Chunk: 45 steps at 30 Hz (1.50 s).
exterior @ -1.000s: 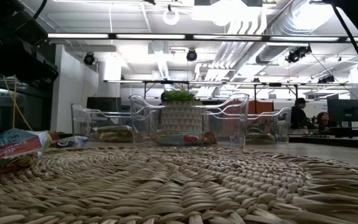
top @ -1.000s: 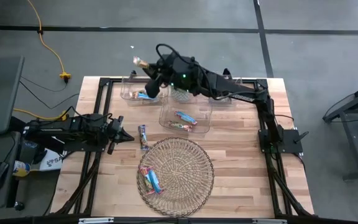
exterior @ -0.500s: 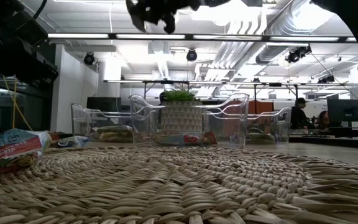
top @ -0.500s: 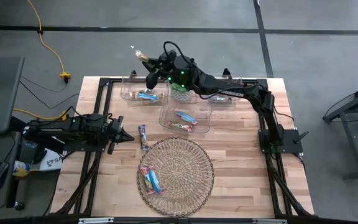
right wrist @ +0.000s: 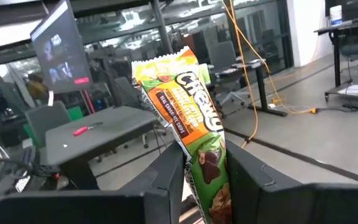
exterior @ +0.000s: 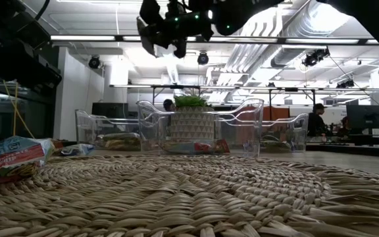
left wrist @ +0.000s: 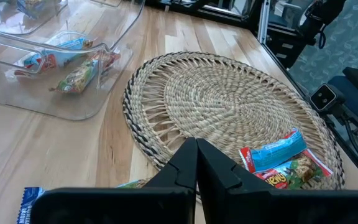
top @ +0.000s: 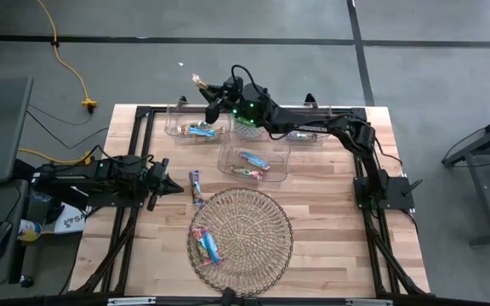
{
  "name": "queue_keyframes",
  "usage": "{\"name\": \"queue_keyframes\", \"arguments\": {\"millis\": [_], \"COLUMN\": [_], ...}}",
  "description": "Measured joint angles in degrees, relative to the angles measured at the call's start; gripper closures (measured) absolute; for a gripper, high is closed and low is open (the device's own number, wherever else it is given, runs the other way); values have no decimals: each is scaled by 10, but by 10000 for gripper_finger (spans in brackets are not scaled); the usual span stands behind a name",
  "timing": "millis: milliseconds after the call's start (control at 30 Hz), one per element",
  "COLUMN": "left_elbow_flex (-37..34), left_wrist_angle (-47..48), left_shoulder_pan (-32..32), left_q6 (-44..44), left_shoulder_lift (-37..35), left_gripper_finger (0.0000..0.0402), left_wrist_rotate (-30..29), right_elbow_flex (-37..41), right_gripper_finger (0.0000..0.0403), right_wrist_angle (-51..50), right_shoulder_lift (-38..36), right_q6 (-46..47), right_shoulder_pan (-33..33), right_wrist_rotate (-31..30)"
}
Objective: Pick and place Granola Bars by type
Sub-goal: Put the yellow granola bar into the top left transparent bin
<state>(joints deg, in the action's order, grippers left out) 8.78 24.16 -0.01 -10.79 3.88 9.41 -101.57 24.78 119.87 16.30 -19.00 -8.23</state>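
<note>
My right pincer (top: 204,92) is pinching a green and orange granola bar (right wrist: 188,118) between its two fingers (right wrist: 163,171), and the bar is standing up out of the grip with most of its wrapper above them. I am holding this pincer raised near the far left corner of the worktop (top: 330,212), above the far edge of the left clear bin (top: 196,127). That bin is holding a blue-wrapped bar (top: 198,130).

The middle clear bin (top: 253,161), nearer the worktop's centre, is holding two bars (top: 252,160) in blue and orange-red wrappers. The right clear bin (top: 306,134) lies under my right arm, so its contents are unclear from above.

The round wicker tray (top: 258,221) is carrying two more bars (top: 207,246) at its near left edge. One loose bar (top: 196,185) is lying on the bare worktop between the tray and my left pincer (top: 173,180), which is resting at the left side, fingers pressed together.

The right wrist view is showing the held bar's printed wrapper, which the high view reduces to a speck. The low view is showing my right pincer (exterior: 170,29) hanging high above the bins, and a small potted plant (exterior: 191,115) behind them.
</note>
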Motion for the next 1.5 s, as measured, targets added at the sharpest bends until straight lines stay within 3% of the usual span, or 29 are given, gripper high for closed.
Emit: {"name": "queue_keyframes", "arguments": {"millis": [267,633,733,967,1500], "left_elbow_flex": [0,0,0,0,0], "left_wrist_angle": [0,0,0,0,0], "left_shoulder_pan": [0,0,0,0,0], "left_q6": [0,0,0,0,0], "left_shoulder_lift": [0,0,0,0,0], "left_gripper_finger": [401,401,401,401,401], "left_wrist_rotate": [1,1,0,-1,0], "right_elbow_flex": [-91,-335,-309,-299,-298], "right_gripper_finger": [318,318,318,318,318], "right_wrist_angle": [-9,-201,-183,-268,-429], "right_shoulder_lift": [81,224,230,236,236], "right_q6": [0,-13,-6,1,100], "right_shoulder_pan": [-2,-12,-17,-27,-35], "right_wrist_rotate": [32,92,113,136,103]}}
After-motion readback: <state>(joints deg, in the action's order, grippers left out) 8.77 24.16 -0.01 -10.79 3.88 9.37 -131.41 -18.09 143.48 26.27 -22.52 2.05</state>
